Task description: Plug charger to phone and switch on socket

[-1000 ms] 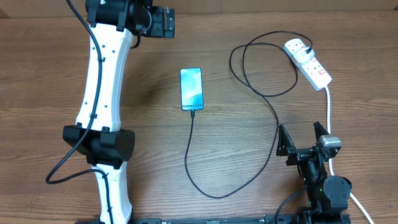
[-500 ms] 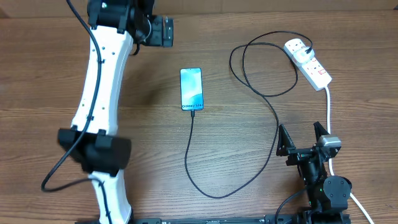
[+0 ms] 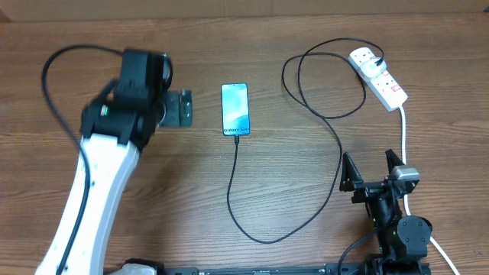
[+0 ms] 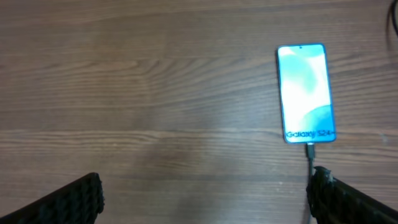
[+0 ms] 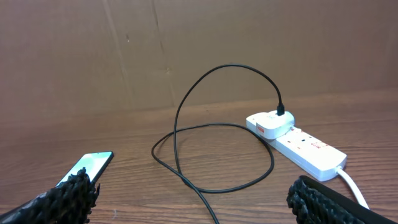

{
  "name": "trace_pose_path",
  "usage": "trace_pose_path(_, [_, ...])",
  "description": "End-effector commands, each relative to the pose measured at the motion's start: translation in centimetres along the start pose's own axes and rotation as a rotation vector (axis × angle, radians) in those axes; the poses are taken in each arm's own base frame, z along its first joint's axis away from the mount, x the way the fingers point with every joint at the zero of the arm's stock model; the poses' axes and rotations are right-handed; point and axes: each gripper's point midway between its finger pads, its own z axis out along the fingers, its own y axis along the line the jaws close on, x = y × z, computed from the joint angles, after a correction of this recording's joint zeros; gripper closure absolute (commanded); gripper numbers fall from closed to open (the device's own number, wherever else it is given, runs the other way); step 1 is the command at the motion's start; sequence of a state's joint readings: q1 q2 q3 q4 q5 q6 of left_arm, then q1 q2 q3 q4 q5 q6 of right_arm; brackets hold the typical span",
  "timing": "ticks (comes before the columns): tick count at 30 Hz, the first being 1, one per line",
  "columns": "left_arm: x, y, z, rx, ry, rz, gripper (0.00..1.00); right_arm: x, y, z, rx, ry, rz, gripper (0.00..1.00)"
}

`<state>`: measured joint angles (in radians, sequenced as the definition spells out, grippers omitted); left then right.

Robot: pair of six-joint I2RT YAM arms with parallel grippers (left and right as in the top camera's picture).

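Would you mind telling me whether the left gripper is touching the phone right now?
Apart. The overhead view shows a strip of table between the left gripper and the phone.

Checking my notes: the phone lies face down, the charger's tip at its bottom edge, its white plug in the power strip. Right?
No: the phone lies face up; the left wrist view shows its lit blue screen. The rest holds: the charger meets its bottom edge, and the white plug sits in the socket.

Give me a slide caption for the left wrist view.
Open left gripper over wooden table; Galaxy S24 phone with charger plugged in.
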<state>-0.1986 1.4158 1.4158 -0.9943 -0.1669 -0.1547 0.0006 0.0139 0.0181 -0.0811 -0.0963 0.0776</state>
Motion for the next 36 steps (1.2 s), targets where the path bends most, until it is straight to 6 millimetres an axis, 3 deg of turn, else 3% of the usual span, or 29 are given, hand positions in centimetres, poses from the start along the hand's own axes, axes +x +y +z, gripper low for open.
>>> trace_pose_path(1, [2.2,1.7,-0.7,-0.054,-0.07,-0.009,0.0,0.1,-0.2,0.0,0.008,-0.006,-0.004,0.0])
trace_pose_path(13, [6.1,2.0,-1.3,0.006,-0.364,-0.019,0.0,0.1,-0.2,0.0,0.008,-0.007,-0.004,0.0])
trace_pose_path(23, [11.5,3.8,-1.3,0.046,-0.431,-0.082,0.0,0.1,-0.2,0.0,0.008,-0.007,-0.004,0.0])
trace_pose_path(36, [12.5,3.5,-0.8,0.078,-0.485,-0.015,0.0,0.1,-0.2,0.0,0.008,-0.007,-0.004,0.0])
